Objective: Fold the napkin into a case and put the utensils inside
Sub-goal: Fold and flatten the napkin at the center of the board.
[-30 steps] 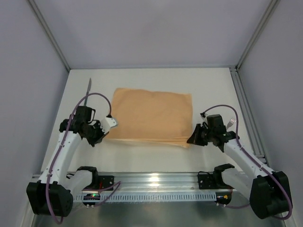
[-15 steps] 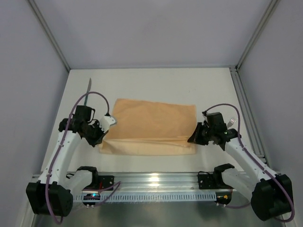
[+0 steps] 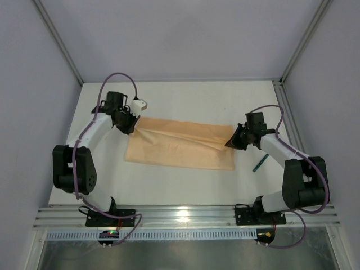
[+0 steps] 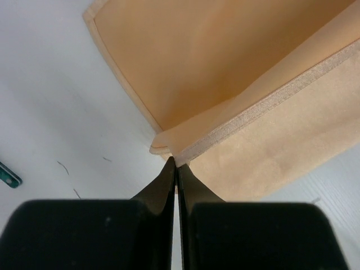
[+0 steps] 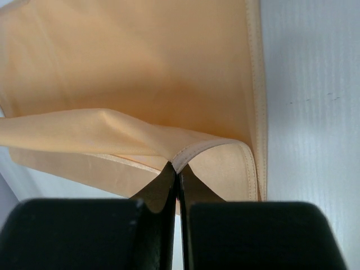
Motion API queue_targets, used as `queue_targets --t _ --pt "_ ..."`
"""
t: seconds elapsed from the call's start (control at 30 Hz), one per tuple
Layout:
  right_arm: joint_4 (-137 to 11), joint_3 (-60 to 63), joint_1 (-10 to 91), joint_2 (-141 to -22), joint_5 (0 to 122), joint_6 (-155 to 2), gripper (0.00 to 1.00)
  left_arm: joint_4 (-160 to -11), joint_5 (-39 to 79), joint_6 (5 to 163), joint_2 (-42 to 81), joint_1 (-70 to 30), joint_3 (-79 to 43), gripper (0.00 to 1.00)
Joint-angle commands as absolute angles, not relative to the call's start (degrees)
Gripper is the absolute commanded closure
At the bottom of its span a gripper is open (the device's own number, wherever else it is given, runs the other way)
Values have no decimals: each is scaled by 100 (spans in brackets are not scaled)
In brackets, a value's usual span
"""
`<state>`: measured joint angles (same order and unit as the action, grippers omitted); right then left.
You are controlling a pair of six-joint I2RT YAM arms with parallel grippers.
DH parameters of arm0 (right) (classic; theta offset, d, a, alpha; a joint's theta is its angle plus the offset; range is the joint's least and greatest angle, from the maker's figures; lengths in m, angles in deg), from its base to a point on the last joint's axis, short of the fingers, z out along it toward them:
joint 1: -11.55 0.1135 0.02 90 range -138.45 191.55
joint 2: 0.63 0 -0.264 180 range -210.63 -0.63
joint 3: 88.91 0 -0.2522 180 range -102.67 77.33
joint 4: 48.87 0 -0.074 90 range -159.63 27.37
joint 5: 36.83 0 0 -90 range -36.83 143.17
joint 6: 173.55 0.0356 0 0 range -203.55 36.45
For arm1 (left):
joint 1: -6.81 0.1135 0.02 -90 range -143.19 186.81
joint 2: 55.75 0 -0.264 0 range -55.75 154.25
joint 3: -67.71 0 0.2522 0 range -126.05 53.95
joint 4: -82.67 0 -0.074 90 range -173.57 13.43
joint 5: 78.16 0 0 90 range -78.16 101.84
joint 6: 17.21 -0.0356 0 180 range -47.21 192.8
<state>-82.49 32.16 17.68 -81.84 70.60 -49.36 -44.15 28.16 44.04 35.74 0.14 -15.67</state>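
Peach napkin — left pincer, right pincer pinching corners.

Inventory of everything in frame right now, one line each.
soft peach-orange cloth napkin: one, peach-orange, mid-table, part-folded, two corners lifted.
slim teal-handled utensil: one, teal, on the table beside the right arm; far end hidden by the arm.
teal object: one sliver, teal, left edge of left wrist view; too little shows to name.
white table: one, white, under everything.
metal rail: one, silver, near table edge.
left gripper: one, black, shut on the napkin's near-left corner.
right gripper: one, black, shut on the napkin's right corner.
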Motion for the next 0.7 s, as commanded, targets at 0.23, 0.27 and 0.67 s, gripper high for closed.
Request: queue_targets --t 0.23,0.27,0.67 --pt "-7898 3005 1375 -8438 6706 -4655 96 -5096 1747 4054 4936 -224 -2769 100" --pt "-7889 3004 1375 -8439 6680 -4647 96 -5096 1729 4054 4981 -250 -2813 100" --pt "-7705 2987 1322 -8737 6320 -4488 96 -5369 1317 4054 5411 -505 -2936 99"
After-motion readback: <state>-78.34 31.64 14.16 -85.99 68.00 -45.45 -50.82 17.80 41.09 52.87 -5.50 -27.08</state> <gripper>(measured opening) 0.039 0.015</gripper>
